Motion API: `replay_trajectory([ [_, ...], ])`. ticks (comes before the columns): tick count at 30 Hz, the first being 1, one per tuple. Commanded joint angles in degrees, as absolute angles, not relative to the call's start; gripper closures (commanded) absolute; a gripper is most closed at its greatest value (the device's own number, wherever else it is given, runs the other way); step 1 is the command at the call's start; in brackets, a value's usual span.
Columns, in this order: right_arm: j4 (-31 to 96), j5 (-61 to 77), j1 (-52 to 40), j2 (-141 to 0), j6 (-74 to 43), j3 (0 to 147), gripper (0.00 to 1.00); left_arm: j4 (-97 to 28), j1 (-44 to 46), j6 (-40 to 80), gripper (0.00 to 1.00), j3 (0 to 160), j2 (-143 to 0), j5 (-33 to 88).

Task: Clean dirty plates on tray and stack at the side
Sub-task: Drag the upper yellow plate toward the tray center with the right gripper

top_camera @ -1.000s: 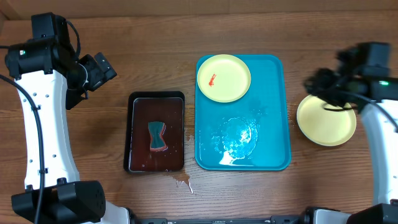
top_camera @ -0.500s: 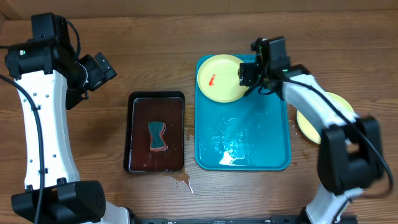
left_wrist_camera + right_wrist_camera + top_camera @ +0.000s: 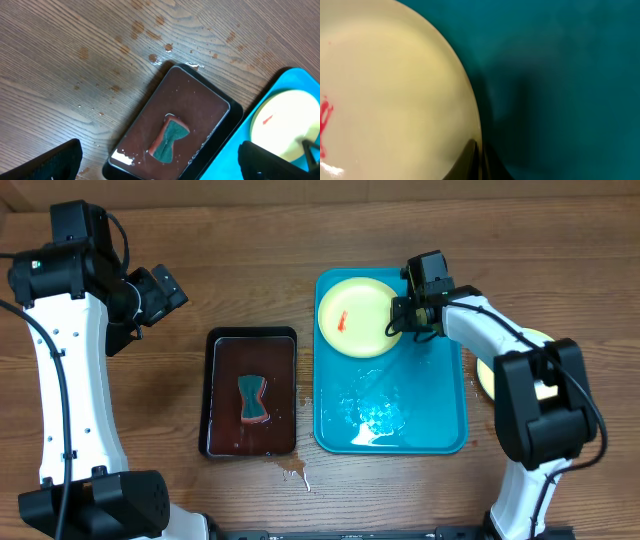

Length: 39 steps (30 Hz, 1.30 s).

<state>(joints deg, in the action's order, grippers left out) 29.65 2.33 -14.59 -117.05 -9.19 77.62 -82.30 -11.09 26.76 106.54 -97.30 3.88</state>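
Overhead: smeared yellow plate (image 3: 355, 318) at far end of tray (image 3: 440, 415); right gripper (image 3: 402, 320) at its right rim.
Left wrist: left gripper (image 3: 157, 152) spread wide, empty (sponge (image 3: 170, 142) waits in brown tray (image 3: 195, 100)).
Right wrist: rim close; clamped or not, cannot tell. Seat rim deep before you lift.

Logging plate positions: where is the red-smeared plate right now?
Overhead, the smeared plate is at the far end of the turquoise tray, with the right pincer at its right rim.
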Motion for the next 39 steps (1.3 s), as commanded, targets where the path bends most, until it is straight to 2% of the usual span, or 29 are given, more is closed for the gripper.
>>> replay_trajectory([
  [1,35.3,1.5,-13.8,-109.0,-9.2,79.3,0.96,-82.3,-10.9,25.7,0.0,107.5,-96.6,4.1],
  [10,57.7,1.6,-13.6,-83.9,-14.7,80.0,0.96,-82.3,-10.9,25.7,0.0,107.5,-96.6,4.1],
  [17,67.0,1.5,-15.4,-79.3,-24.0,76.8,0.96,-82.3,-10.9,25.7,0.0,107.5,-96.6,4.1],
  [22,57.5,1.5,-17.1,-81.1,-27.3,64.1,0.96,-82.3,-10.9,25.7,0.0,107.5,-96.6,4.1],
  [27,38.2,1.5,-17.0,-84.1,-26.6,49.1,0.96,-82.3,-10.9,27.0,0.0,107.5,-96.6,6.0],
  [34,27.4,1.8,-16.4,-86.2,-19.5,43.2,0.96,-85.7,-10.2,23.4,0.0,107.4,-96.6,17.6],
  [35,27.5,1.7,-16.4,-86.2,-18.5,43.2,0.91,-85.8,-9.7,21.0,0.0,107.4,-96.6,18.5],
  [36,27.7,1.8,-16.4,-86.2,-17.6,43.2,0.72,-86.3,-9.0,18.7,0.0,107.4,-96.6,19.0],
  [37,28.6,1.8,-16.4,-86.1,-17.5,43.4,0.6,-87.0,-7.8,16.8,0.0,107.4,-96.6,18.7],
  [39,31.4,1.7,-16.1,-85.8,-17.5,44.8,0.58,-88.1,-5.3,15.4,0.0,107.0,-96.6,16.1],
])
